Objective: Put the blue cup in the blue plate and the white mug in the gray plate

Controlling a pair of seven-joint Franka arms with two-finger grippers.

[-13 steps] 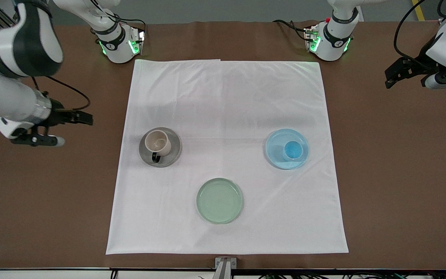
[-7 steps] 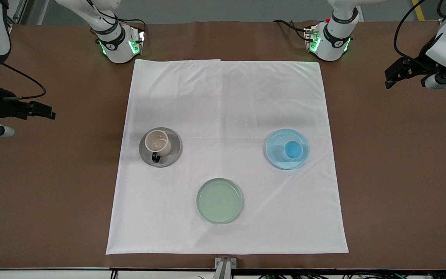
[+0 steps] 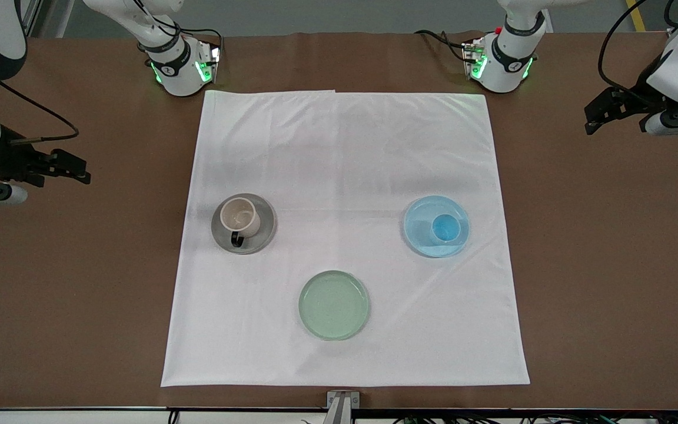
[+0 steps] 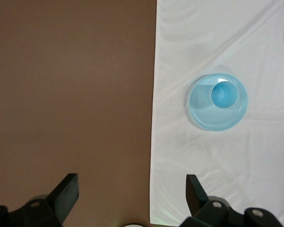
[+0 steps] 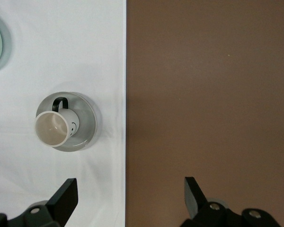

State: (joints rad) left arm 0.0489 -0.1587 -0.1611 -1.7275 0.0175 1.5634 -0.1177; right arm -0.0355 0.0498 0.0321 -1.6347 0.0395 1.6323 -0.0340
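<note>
White cloth (image 3: 345, 235) covers the middle of the brown table (image 3: 610, 282), and everything else sits in relation to it. On the cloth, toward the right arm's end, the gray plate (image 3: 259, 240) lies flat with the white mug (image 3: 239, 217) standing upright in it, mouth up. The mug's black loop handle points toward the front camera, and the mug sits a little off the plate's middle, toward the edge farther from that camera. Toward the left arm's end of the cloth, the blue plate (image 3: 421, 235) carries the blue cup (image 3: 445, 228), also upright with its opening facing up, set off-centre toward the cloth's edge at the left arm's end. A pale green plate (image 3: 333, 305) rests on the cloth nearer the front camera than both, roughly midway between them.

Both arms are off the cloth. The right gripper (image 3: 74, 171) hangs over bare table off the cloth's edge at the right arm's end, its fingers (image 5: 66, 196) spread apart and holding nothing. The left gripper (image 3: 597, 118) hangs over bare table off the cloth's edge at the left arm's end, its fingers (image 4: 68, 189) likewise wide apart and holding nothing.
</note>
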